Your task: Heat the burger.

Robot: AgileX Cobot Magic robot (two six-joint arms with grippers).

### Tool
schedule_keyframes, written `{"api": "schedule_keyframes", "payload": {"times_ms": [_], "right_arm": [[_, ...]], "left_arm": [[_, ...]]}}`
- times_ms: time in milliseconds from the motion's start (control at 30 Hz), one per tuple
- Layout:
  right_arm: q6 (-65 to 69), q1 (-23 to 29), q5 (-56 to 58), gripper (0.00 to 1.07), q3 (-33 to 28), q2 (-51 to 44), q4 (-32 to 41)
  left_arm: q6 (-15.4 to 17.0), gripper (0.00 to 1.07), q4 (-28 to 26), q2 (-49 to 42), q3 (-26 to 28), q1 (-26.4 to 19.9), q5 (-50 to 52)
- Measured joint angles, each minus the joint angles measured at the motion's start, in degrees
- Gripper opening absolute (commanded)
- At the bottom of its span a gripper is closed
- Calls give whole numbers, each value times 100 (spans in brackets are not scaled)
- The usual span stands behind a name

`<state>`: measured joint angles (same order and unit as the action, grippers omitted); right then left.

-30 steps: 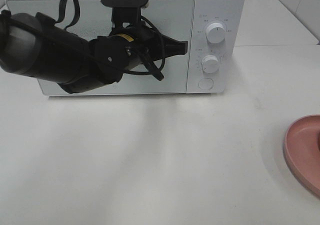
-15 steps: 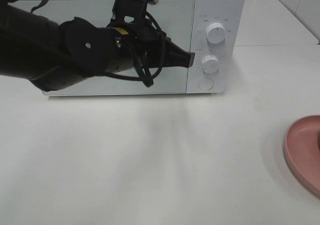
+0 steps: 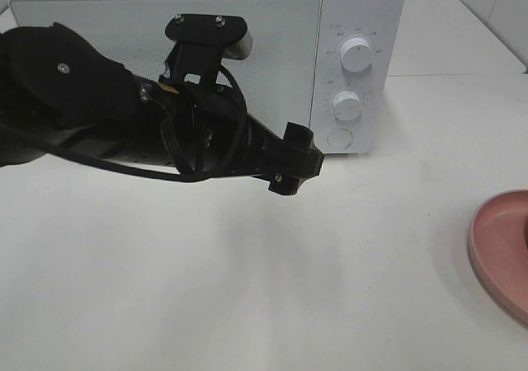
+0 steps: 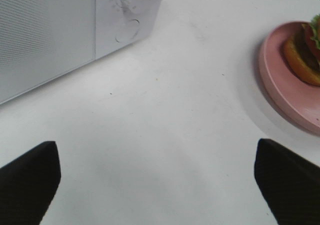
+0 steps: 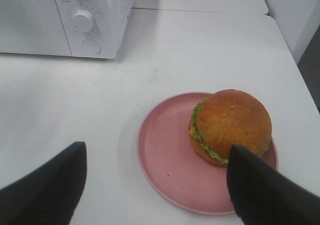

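Note:
The burger (image 5: 230,125), with a golden-brown bun and green lettuce, sits on a round pink plate (image 5: 165,155) to the right of the white microwave (image 3: 355,8), whose door is closed. The burger's edge also shows in the left wrist view (image 4: 305,50). My left gripper (image 3: 293,161) is open and empty, well above the table in front of the microwave near its round button (image 3: 339,138); in the left wrist view the gripper (image 4: 157,195) hangs over bare table. My right gripper (image 5: 155,195) is open and empty, above the plate's near side. The right gripper is outside the exterior view.
The microwave's two knobs (image 3: 356,54) sit on its right panel. The pink plate (image 3: 499,251) is cut off by the right edge of the exterior view. The white table (image 3: 247,288) stretches in front of the microwave.
My left arm has swung away from the microwave door. Its gripper now sits nearer the camera, just left of the round button. The plate has not moved.

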<state>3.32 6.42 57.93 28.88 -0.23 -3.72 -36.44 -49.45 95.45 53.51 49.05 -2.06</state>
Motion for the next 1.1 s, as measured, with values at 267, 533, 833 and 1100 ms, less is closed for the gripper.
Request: {"api": "schedule_keyframes", "payload": {"times_ms": [267, 533, 833, 1100], "right_arm": [[0, 0, 0, 75, 0, 0, 0], [0, 0, 0, 75, 0, 0, 0], [0, 0, 0, 75, 0, 0, 0], [0, 0, 0, 75, 0, 0, 0]], "left_arm": [[120, 98, 527, -143, 0, -292, -567], [1524, 98, 2235, -561, 0, -1765, -1644], [4337, 98, 5300, -951, 0, -2773, -4062], [3976, 98, 5231, -1782, 0, -3243, -5489]]}}
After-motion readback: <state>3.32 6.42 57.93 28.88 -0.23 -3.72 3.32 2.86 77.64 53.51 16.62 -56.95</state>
